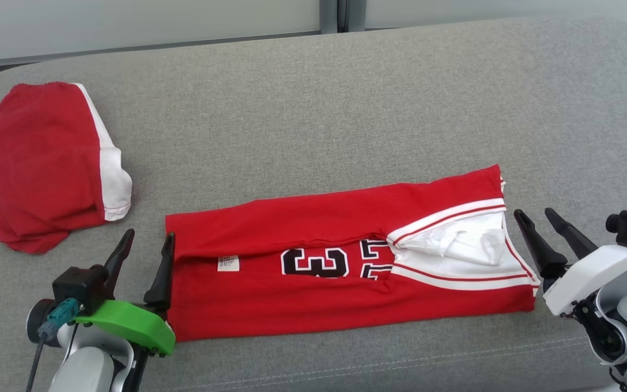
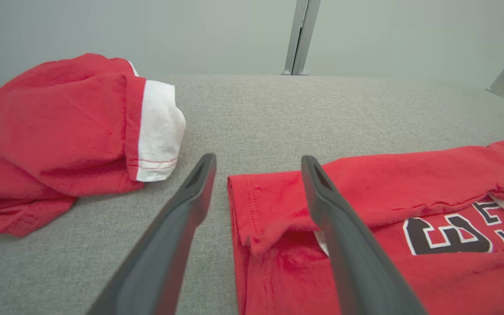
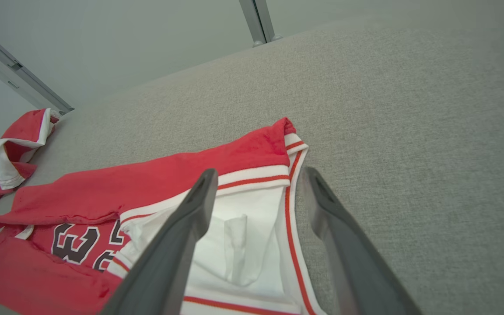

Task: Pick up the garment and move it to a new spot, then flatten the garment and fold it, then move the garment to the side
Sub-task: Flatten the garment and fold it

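shirt [image 1: 346, 261] lies folded in the middle of the frame on a grey cushion [image 1: 346, 109]. left pincer [image 1: 149, 235] is open at its left end, right pincer [image 1: 533, 212] open at its right end. red cloth [image 1: 47, 163] sits upper left.

The left gripper [image 1: 149, 234] stood at eight o'clock in the head view, jaws spread wide, fingers pointing toward one o'clock. The right gripper [image 1: 533, 212], at three o'clock, also gaped, fingers angled toward eleven.
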Robot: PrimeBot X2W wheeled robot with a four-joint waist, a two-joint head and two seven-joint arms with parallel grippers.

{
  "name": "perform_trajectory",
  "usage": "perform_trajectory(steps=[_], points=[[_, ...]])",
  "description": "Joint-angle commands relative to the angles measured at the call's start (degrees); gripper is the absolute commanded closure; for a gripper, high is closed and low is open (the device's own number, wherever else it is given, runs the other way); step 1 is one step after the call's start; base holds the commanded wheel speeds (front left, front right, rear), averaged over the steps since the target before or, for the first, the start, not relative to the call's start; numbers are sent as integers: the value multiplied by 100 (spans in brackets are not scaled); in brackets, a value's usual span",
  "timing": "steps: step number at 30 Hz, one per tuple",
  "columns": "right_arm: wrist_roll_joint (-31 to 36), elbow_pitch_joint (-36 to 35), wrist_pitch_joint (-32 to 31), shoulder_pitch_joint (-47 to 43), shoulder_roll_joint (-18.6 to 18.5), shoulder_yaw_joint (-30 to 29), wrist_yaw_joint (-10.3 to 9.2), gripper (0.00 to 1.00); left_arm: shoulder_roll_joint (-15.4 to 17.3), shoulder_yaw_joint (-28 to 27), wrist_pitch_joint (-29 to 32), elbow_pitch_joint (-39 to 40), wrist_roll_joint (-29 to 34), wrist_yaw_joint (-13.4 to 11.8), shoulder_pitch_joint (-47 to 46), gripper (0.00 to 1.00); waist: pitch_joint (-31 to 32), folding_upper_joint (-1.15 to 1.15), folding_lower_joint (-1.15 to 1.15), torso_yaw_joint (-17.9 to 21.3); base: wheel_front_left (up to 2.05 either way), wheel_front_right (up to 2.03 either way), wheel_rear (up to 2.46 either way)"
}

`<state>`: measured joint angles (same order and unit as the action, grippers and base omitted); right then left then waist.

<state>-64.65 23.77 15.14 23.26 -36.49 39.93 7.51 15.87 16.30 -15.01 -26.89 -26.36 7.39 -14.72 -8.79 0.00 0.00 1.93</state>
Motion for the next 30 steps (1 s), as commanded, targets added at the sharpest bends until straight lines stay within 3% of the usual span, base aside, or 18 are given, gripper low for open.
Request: perform_trajectory(steps=[1, 13, 30], points=[[127, 94, 9, -120, 99, -93, -4, 0, -67, -139, -13, 128, 131, -22, 143, 0, 42, 0, 0, -11, 0, 0, 0], [1167, 1035, 8, -81, 541, -551, -4, 0, -769, -1423, -13, 1223, 1082, -163, 805, 0, 182, 0, 0, -149, 0, 0, 0], [1226, 2306, -371, 698, 945, -241, -5, 0, -1214, -2226, -13, 1524, 1510, -73, 1288, 0, 323, 0, 0, -381, 0, 0, 0]])
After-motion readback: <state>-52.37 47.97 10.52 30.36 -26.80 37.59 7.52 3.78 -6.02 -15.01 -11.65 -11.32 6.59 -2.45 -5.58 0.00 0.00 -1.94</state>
